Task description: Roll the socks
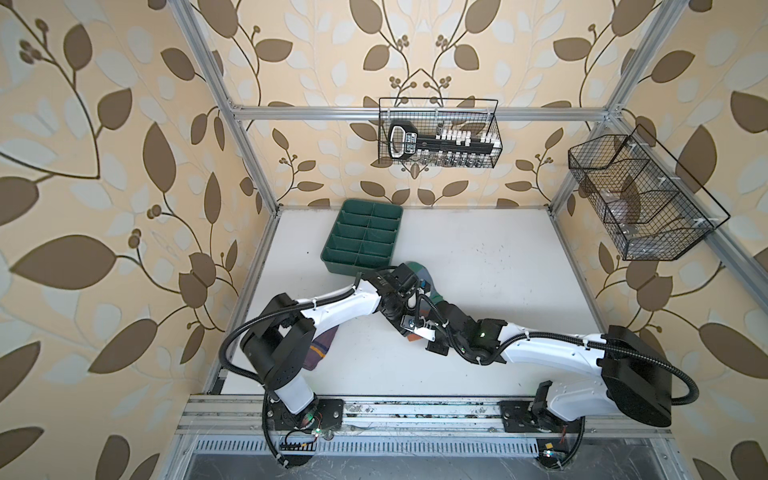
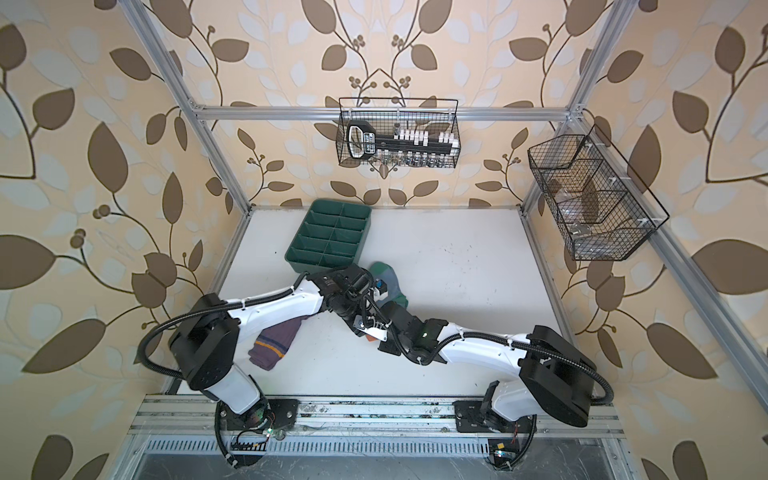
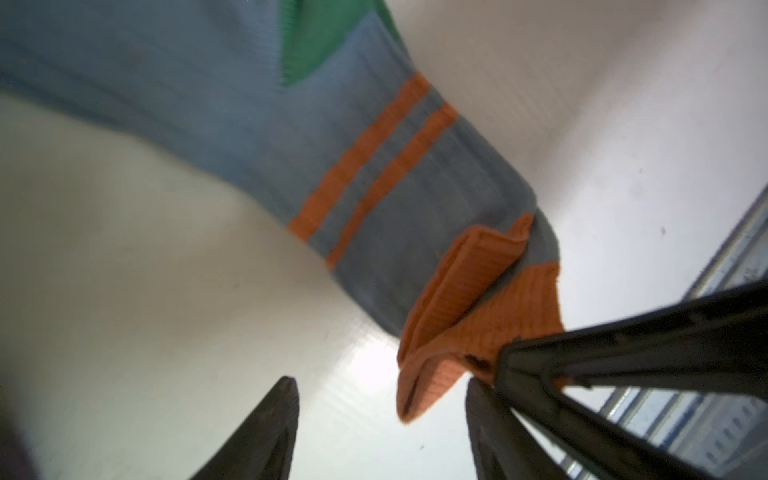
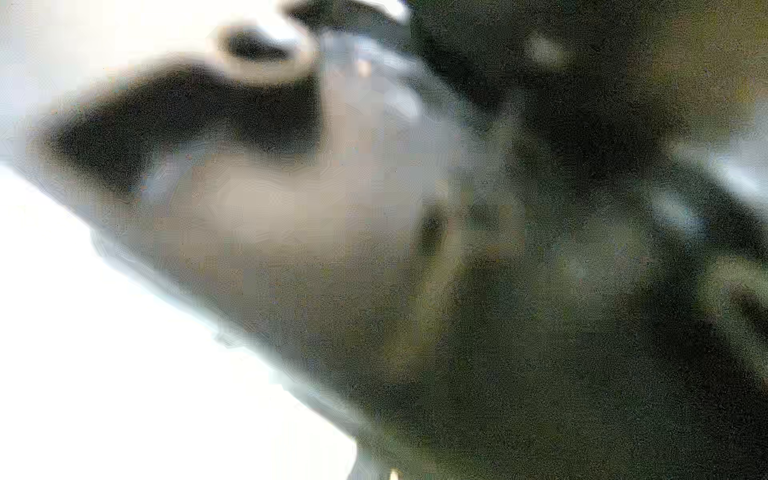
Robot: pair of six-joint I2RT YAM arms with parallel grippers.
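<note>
Black fingers of the left gripper (image 3: 386, 432) stand wide apart and grip nothing; a corner of the orange cuff (image 3: 457, 299) hangs between them. The right gripper (image 3: 505, 368) is pinched tight on that cuff of the light blue sock (image 3: 249, 124). In both top views the sock sits mid-table (image 1: 498, 270), mostly hidden under the two wrists. The purple sock (image 2: 272, 345) lies at 8 o'clock, its upper part covered by the left arm (image 2: 270, 303). A green divided tray (image 1: 361, 237) sits at 11 o'clock. The right wrist view is all blur, nothing legible.
</note>
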